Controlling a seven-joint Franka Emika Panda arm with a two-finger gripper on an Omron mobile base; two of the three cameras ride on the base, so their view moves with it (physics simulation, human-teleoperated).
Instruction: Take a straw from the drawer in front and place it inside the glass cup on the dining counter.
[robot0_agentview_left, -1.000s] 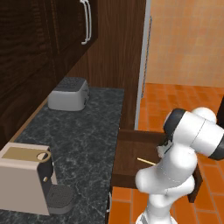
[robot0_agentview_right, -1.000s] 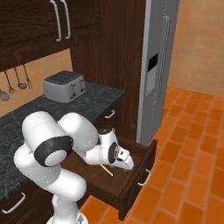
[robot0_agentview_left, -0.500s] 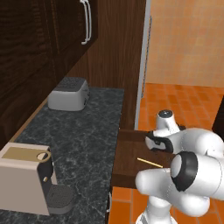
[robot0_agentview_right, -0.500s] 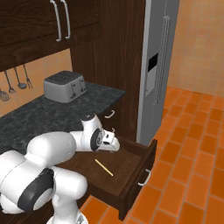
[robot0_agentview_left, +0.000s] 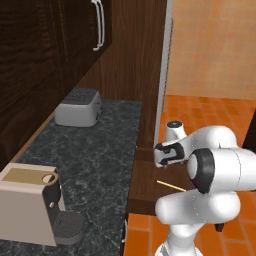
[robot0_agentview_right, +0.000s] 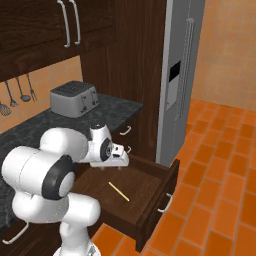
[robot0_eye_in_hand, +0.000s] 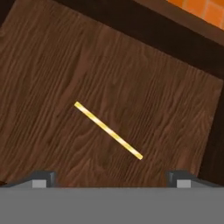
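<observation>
While the drawer (robot0_agentview_right: 150, 192) stands pulled out from the dark cabinet run, the straw (robot0_agentview_right: 119, 191) is seen lying flat on its bare wooden floor, slanted, touching none of the walls. From the hand view the straw (robot0_eye_in_hand: 108, 130) is shown as a thin pale yellow stick running diagonally across the grain, with the drawer floor (robot0_eye_in_hand: 52, 65) around it and an orange strip of tiled floor (robot0_eye_in_hand: 205, 8) past the far wall.

The gripper (robot0_agentview_right: 121, 159) is held above the inner part of the drawer, apart from the straw, and nothing is carried between its fingers. The fingertips (robot0_eye_in_hand: 43, 178) are set wide apart at the two bottom corners of the hand view, the straw lying well between and beyond them. In the left base view the gripper (robot0_agentview_left: 161, 155) is seen over the drawer (robot0_agentview_left: 145, 187), with the straw (robot0_agentview_left: 171, 185) partly hidden behind the white arm.

On the black speckled counter (robot0_agentview_left: 100, 155) a grey toaster (robot0_agentview_left: 78, 106) is placed at the far end and a beige coffee machine (robot0_agentview_left: 35, 205) at the near end. A tall steel fridge (robot0_agentview_right: 182, 75) stands just beyond the drawer, to its right in the right base view. Upper cabinets with long handles (robot0_agentview_right: 70, 22) hang over the counter, and utensils (robot0_agentview_right: 17, 92) are hung on the wall at the left. A silvery handle (robot0_agentview_right: 166, 202) is fixed on the drawer front.
</observation>
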